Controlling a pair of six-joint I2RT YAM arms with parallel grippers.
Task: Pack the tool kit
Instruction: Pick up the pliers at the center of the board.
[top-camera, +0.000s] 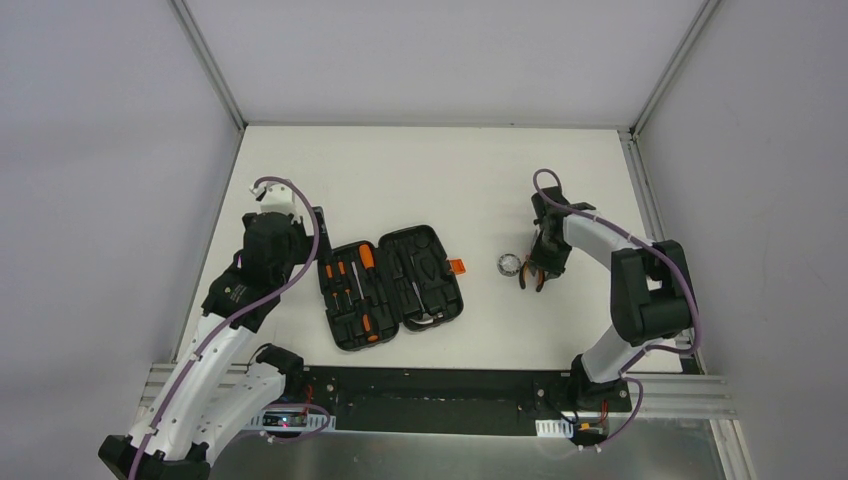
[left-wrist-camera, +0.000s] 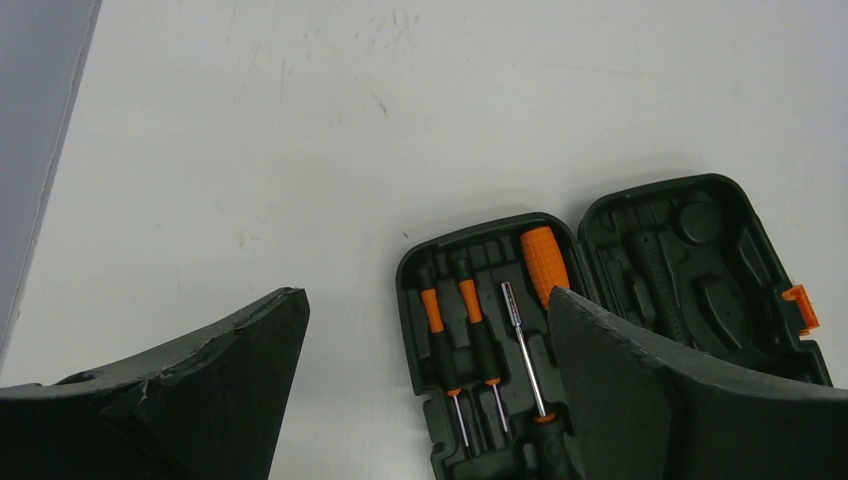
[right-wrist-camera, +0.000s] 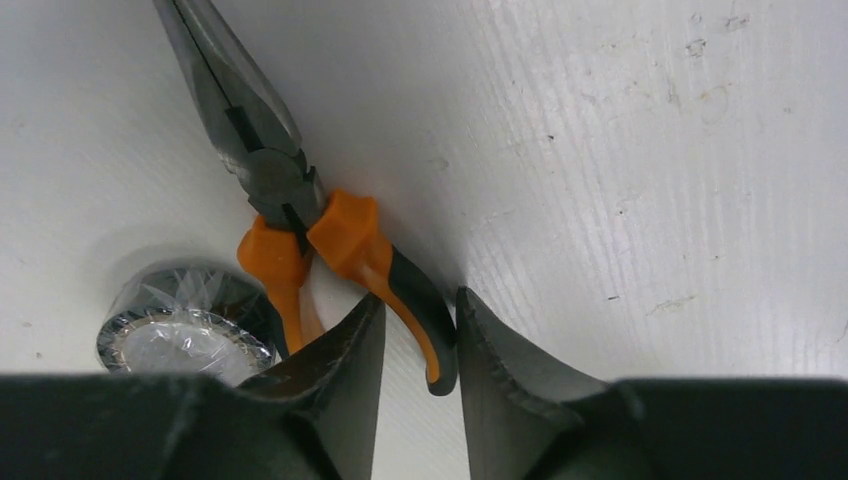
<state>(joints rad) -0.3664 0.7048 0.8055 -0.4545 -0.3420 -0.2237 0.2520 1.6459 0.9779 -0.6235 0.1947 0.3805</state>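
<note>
Pliers (right-wrist-camera: 345, 235) lie flat on the table (right-wrist-camera: 650, 150), and your right tool (right-wrist-camera: 420, 298) has a finger on each side of one handle only (whether it already pinches, I cannot tell). Squeeze squarely and lift straight, so the roll of tape (right-wrist-camera: 185, 325) just beside the other handle is not dragged. Your left tool (left-wrist-camera: 428, 294) hangs spread wide, holding nothing, beside the open case (left-wrist-camera: 680, 260). Its left half carries screwdrivers (left-wrist-camera: 435, 330) and a fat orange handle (left-wrist-camera: 543, 262); the latch-side half shows bare slots, presumably where the pliers go.
</note>
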